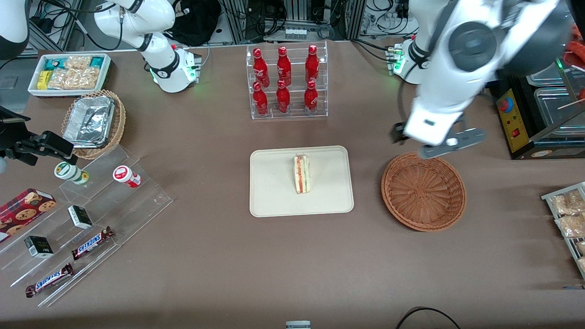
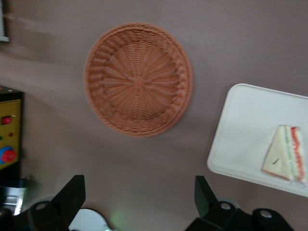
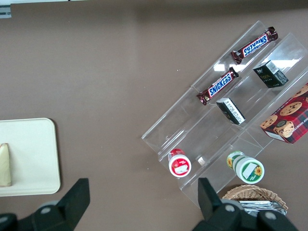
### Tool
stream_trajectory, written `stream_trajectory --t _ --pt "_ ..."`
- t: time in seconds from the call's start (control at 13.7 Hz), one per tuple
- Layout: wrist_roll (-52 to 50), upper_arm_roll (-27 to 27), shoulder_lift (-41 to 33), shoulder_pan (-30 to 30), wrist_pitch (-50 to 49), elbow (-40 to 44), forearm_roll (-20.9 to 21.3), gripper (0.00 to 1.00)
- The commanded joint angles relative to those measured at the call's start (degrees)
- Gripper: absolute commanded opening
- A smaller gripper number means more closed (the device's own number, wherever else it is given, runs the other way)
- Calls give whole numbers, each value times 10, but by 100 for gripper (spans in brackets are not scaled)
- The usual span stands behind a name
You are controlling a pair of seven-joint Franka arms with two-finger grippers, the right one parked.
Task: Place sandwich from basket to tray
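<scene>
The sandwich (image 1: 301, 174) lies on its side near the middle of the cream tray (image 1: 274, 201). The reddish-brown wicker basket (image 1: 423, 191) stands empty beside the tray, toward the working arm's end of the table. My left gripper (image 1: 434, 139) hangs high above the basket's edge farthest from the front camera. The left wrist view shows its two fingers spread wide with nothing between them (image 2: 138, 192). That view also shows the basket (image 2: 138, 79), the tray (image 2: 245, 130) and the sandwich (image 2: 285, 153). The right wrist view shows an edge of the tray (image 3: 33, 154) and the sandwich (image 3: 5, 164).
A clear rack of red bottles (image 1: 285, 82) stands farther from the front camera than the tray. A stepped acrylic stand with snacks (image 1: 77, 228), a tan basket with foil (image 1: 93, 121) and a white bin (image 1: 68, 73) lie toward the parked arm's end. A control box (image 1: 516, 119) and snack packets (image 1: 569, 219) lie toward the working arm's end.
</scene>
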Motion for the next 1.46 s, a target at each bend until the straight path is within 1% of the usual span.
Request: stream_trajectory --t 0.0,0.22,0.37,0.51,0.59,0.73,1.24,1.39 --pt "71 -6 -41 48 -21 -22 -3 100" --pt "158 -6 -65 100 -52 -22 -16 100" --pt "214 -5 -74 121 -73 -22 -28 100" --pt "265 -7 -77 159 -82 -22 -33 100" --pt "285 -6 -77 164 -83 -21 -36 100" --pt "289 -6 -73 175 -82 -12 -38 100" --pt "300 -6 -54 177 -65 35 -31 100" --pt "329 -6 -55 183 -54 35 -38 100"
